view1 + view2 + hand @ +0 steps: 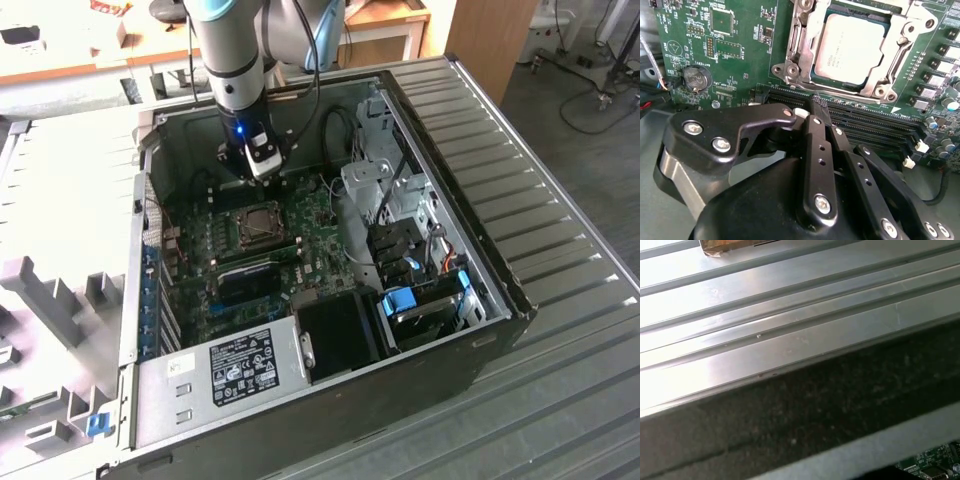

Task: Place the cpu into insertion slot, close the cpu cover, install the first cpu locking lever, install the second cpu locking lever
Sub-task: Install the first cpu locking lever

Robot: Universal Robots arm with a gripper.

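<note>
Tool (821, 112) fingers are sitting drawn together with nothing between them, poised just above the memory slots (865, 125) beside the socket. In the second wrist view the cpu (850, 47) is already lying flat inside the insertion slot (816, 75), and the cpu cover (885, 57) is resting down around it, its window framing the chip's metal top. Judging from this, the work in hand is the locking levers; I cannot make out a lever clearly. To do this well, the closed tip should be pressing only on the lever's end, sweeping it sideways under its catch while staying clear of the cover and the memory slots next to the socket. In the exterior view the tool (262, 168) is hanging inside the computer case (500, 300), near the socket's far edge, over the green motherboard (320, 240).
</note>
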